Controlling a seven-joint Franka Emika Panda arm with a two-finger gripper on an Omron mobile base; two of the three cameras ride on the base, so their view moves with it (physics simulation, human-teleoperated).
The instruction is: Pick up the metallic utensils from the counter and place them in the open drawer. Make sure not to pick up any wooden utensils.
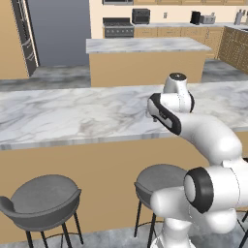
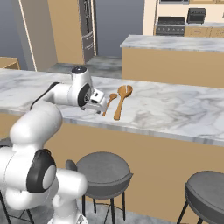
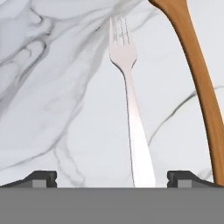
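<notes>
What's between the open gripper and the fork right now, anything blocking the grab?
Nothing visible. In the hand view the fork lies bare on the counter, its handle running down between the gripper fingertips. One wooden spoon handle lies close beside it, apart from the fork, near one fingertip.

A pale-silver fork (image 3: 131, 96) lies flat on the white-grey veined marble counter (image 2: 175, 109); in the hand view its tines point toward the top of the picture and its handle runs down to the bottom. Just beside it on the right in that view lies the long orange-brown handle of a wooden spoon (image 3: 199, 78), close to the fork without touching it. From the right base view two wooden spoons lie side by side near the counter's front edge: the larger spoon (image 2: 121, 99) with its round bowl toward the far edge, and the smaller spoon (image 2: 109, 103) to its left, roughly parallel.
</notes>
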